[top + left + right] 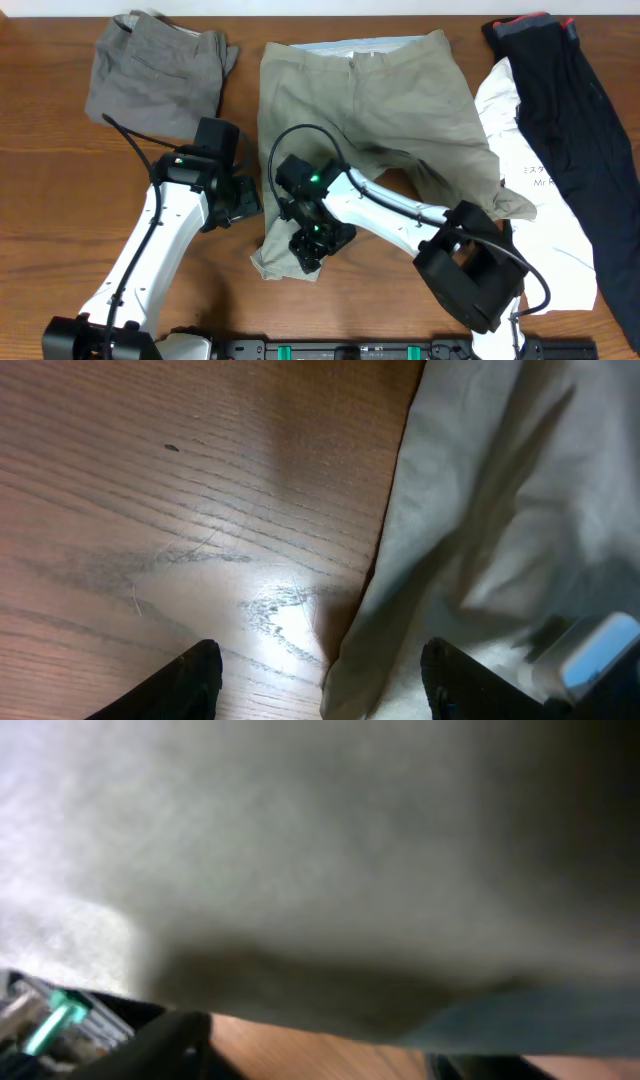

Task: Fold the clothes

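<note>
Two arms reach inward over the table (pixel 50 220), left gripper (pixel 318 675) jaws wide, khaki shorts (pixel 370 110) edge between them, right gripper (pixel 315 245) angled down, jaws parted, shorts' leg directly beneath.

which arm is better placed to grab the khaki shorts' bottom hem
Right: the right end effector is over the khaki shorts at their lower hem, fabric filling its wrist view. The left end effector hangs open at the side edge.
</note>
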Tool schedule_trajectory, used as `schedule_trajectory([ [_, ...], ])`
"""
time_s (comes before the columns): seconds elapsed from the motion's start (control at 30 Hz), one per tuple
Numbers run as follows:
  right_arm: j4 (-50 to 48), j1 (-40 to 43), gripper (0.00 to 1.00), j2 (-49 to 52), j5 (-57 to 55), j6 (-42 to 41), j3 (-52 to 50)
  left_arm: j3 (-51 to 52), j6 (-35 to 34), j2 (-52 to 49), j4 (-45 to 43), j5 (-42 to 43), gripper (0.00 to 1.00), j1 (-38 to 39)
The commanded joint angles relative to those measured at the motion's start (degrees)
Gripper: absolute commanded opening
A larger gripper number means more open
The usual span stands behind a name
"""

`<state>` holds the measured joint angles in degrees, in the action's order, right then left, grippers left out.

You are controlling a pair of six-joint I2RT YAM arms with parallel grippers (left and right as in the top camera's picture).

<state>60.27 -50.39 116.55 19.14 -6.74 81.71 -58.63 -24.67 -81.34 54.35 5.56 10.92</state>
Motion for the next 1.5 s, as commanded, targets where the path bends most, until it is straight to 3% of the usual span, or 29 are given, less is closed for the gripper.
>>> schedule_trajectory([
  [0.0, -0.3, 0.0, 0.48, -1.0, -3.1, -1.2, -0.1, 0.2, 1.1, -0.3, 0.2, -1.2, 0.66, -0.2],
  [0.07, -0.5, 0.0, 0.26, -0.5, -3.3, -1.1, -0.1, 0.2, 1.1, -0.3, 0.2, -1.2, 0.66, -0.2],
  [0.1, -0.6, 0.0, 0.21, -0.1, -3.3, -1.1, -0.1, 0.2, 1.2, -0.3, 0.2, -1.2, 0.66, -0.2],
  [0.47, -0.2, 0.8, 0.01, 1.4, -1.7, 0.2, -0.1, 0.2, 1.9, -0.3, 0.2, -2.2, 0.66, -0.2],
  [0.63, -1.2, 1.0, 0.01, 1.5, -1.5, 0.2, 0.0, 0.2, 1.9, -0.3, 0.2, -2.2, 0.66, -0.2],
  [0.87, -0.8, 2.8, 0.01, 1.6, 0.6, 6.9, 2.0, 0.2, 1.9, -0.3, -0.5, -2.2, 0.66, -0.2],
  [1.07, 2.3, 2.9, 0.01, 8.7, -0.9, 12.7, 2.1, 0.2, 1.9, -0.3, -0.5, -2.2, 0.66, -0.2],
  [1.27, 5.7, 4.9, 0.01, 10.5, 0.2, 13.5, 4.6, 0.2, 1.9, -0.3, -0.5, -2.2, 0.66, -0.2],
  [1.47, 10.0, 9.7, 0.01, 10.5, -6.4, 10.8, 4.6, 0.2, 1.9, -0.3, -0.5, -2.2, 0.66, -0.2],
])
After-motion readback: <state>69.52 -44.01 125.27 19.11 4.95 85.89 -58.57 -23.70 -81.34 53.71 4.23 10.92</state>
